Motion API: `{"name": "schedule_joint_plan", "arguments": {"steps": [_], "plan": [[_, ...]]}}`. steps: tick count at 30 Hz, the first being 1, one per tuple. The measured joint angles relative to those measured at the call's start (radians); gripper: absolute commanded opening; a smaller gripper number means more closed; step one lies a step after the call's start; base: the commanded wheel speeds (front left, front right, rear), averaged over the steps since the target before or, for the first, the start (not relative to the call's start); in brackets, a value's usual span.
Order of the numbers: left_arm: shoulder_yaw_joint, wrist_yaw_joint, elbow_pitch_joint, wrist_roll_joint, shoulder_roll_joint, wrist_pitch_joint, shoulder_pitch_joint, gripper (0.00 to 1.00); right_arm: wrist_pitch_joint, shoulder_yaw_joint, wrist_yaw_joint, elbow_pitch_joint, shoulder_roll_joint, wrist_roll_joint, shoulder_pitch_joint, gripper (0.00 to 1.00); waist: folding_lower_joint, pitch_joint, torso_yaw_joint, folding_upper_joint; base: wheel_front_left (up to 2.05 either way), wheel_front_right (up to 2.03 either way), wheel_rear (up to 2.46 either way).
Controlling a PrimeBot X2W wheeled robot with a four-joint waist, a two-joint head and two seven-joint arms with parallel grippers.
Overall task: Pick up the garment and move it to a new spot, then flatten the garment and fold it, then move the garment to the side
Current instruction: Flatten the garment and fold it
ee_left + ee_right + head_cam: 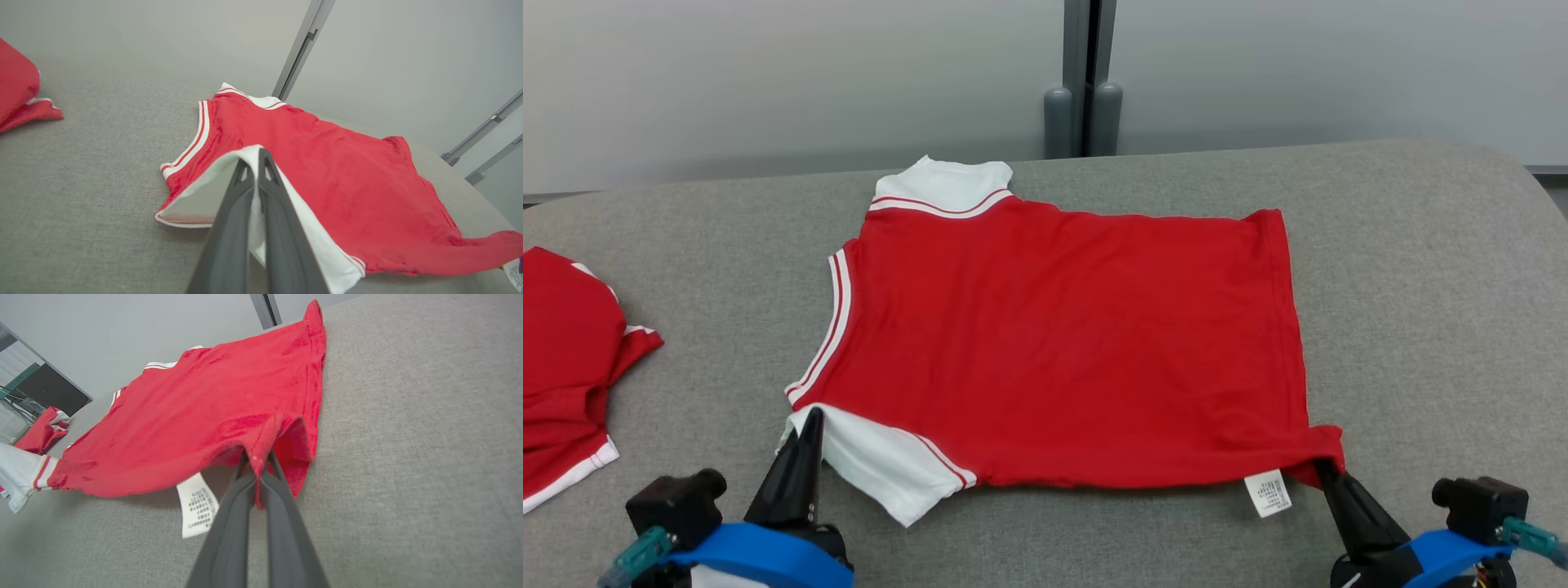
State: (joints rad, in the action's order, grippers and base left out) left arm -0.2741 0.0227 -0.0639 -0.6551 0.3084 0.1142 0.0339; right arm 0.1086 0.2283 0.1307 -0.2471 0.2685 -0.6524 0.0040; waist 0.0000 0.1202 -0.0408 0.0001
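A red garment [1062,343] with white sleeves and striped trim lies spread across the grey padded surface [1421,286], collar to the left, hem to the right. My left gripper [810,418] is shut on the near white sleeve [204,196], lifting its edge. At the near right, my right gripper [1327,469] is shut on the red hem corner [282,433], which is pulled up off the surface. A white care label [1267,493] hangs from the near edge beside that corner. The garment [327,171] sags between the two grips along its near edge.
A second red and white garment [564,359] lies crumpled at the left edge of the grey surface. A pale wall with a grey vertical post [1085,77] stands behind the far edge. Bare grey fabric surrounds the spread garment to the right and front.
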Motion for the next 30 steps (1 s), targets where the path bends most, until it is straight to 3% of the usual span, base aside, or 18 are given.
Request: {"name": "schedule_joint_plan", "arguments": {"steps": [7,20,21,22,23,30], "plan": [[-0.009,0.042,-0.137,0.024,0.038,-0.04,-0.201,0.0,-0.02,0.008,0.0,-0.051,0.004,0.032,-0.123,0.0,0.0001,0.04,-0.026,0.0001,0.0,0.0,0.0],[-0.061,0.089,-0.48,0.047,0.03,-0.029,-0.522,0.0,0.055,0.09,0.0,-0.254,-0.021,0.023,-0.357,0.0,0.0002,0.137,-0.068,0.0002,0.0,0.0,0.0],[-0.067,0.091,-0.509,0.053,0.031,-0.024,-0.536,0.0,0.064,0.097,0.0,-0.268,-0.023,0.018,-0.367,0.49,0.0003,0.14,-0.068,0.0003,0.0,0.0,0.0],[-0.076,0.092,-0.533,0.064,0.033,-0.015,-0.546,0.49,0.073,0.105,0.0,-0.283,-0.024,0.016,-0.376,1.0,0.0003,0.141,-0.069,0.0002,0.0,0.0,0.0],[-0.082,0.093,-0.556,0.068,0.033,-0.002,-0.554,1.0,0.08,0.114,0.0,-0.293,-0.025,0.015,-0.381,1.0,0.0002,0.141,-0.069,0.0002,0.0,0.0,0.0],[-0.104,0.1,-0.653,0.067,0.02,0.086,-0.561,1.0,0.13,0.133,0.0,-0.329,-0.005,-0.008,-0.364,1.0,-0.0002,0.102,-0.055,-0.0001,0.0,0.0,0.0]]}}
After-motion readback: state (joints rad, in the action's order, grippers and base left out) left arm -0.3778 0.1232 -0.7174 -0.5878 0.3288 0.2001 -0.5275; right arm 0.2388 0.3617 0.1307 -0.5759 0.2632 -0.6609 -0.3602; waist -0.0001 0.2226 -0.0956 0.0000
